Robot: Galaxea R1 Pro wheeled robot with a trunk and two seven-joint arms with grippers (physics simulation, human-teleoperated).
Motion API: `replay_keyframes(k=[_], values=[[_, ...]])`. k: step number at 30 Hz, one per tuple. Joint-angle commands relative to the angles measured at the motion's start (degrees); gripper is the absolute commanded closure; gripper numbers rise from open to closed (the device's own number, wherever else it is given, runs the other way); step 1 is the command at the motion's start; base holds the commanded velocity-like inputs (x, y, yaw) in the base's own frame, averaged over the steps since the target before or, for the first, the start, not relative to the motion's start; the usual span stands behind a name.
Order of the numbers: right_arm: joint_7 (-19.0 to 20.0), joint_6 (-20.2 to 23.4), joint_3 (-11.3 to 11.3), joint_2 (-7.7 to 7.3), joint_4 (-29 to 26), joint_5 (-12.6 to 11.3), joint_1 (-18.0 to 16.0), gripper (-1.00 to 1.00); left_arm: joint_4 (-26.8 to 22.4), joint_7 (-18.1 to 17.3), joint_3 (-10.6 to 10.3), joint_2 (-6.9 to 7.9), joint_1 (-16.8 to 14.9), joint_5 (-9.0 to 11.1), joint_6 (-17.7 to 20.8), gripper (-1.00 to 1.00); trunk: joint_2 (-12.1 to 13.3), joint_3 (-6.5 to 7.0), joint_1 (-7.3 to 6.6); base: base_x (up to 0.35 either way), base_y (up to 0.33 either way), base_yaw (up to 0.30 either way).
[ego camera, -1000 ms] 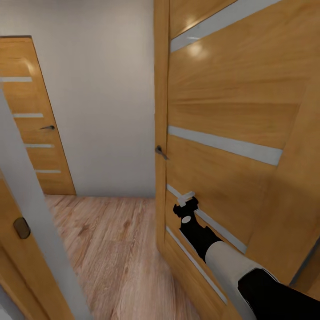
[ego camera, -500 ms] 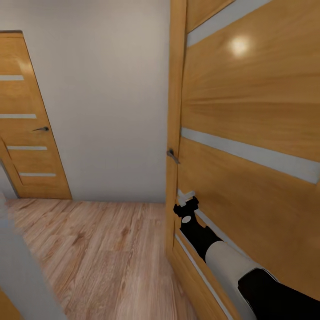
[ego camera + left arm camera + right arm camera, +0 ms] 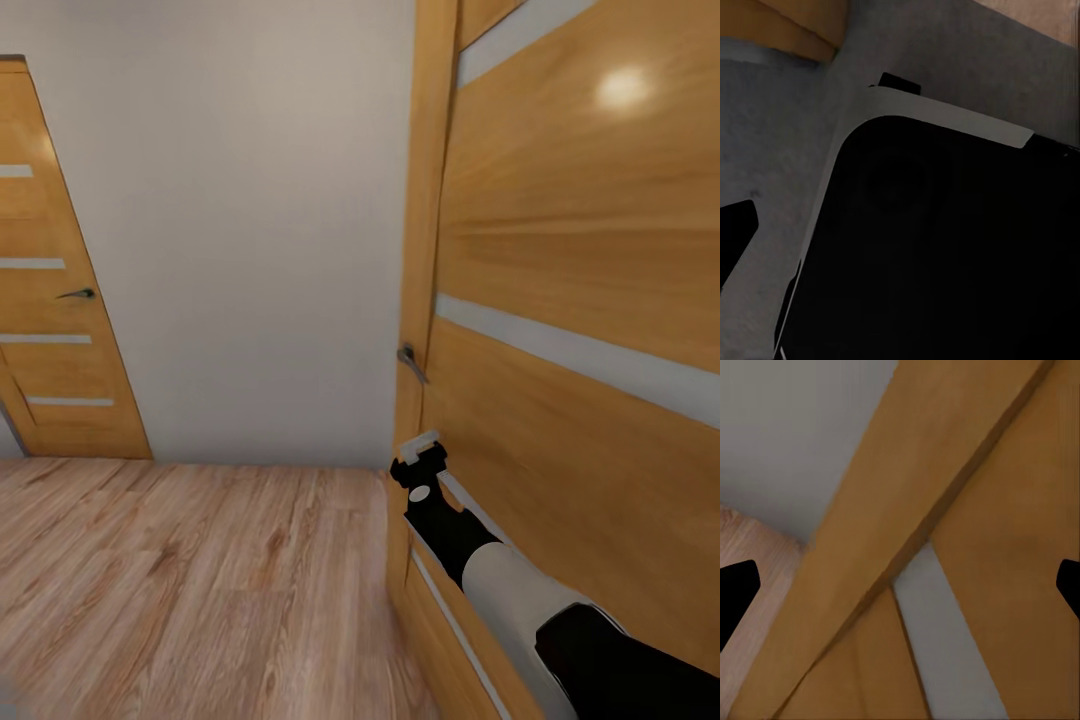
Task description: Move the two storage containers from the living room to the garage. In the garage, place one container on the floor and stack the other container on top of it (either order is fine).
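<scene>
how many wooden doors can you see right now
2. One door stands shut in the far wall at the head view's left, cut off by the frame edge. The other door is close on the right, beside the right gripper. More may lie outside the frame.

Small hallway ahead of me. Light wood-plank floor, plain pale grey wall straight on. Orange-brown door close on my right, pale horizontal strips across it, dark lever handle at its edge, a lamp glare up high. Second matching door far left, shut, small dark handle.
</scene>
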Motion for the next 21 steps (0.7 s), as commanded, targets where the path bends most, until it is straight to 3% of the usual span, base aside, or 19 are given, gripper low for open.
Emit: replay_keyframes(k=[1,10,21], values=[[-0.51,0.66,0.07,0.00,-0.01,0.66,-0.08,-1.00,-0.08,0.00,0.20,0.00,0.02,0.14,-0.02,-1.00,-0.02,-0.05,0.03,0.304,0.000,0.000],[-2.25,0.61,0.17,0.00,0.04,0.49,-0.05,-1.00,-0.08,0.00,0.20,-0.03,0.02,0.14,-0.02,-1.00,-0.02,-0.05,0.03,0.293,0.000,0.000],[-2.56,-1.19,-0.42,0.00,0.09,-0.13,-0.07,-1.00,-0.08,0.00,0.20,-0.07,0.02,0.06,-0.02,-1.00,-0.02,-0.05,0.03,0.036,0.000,0.000]])
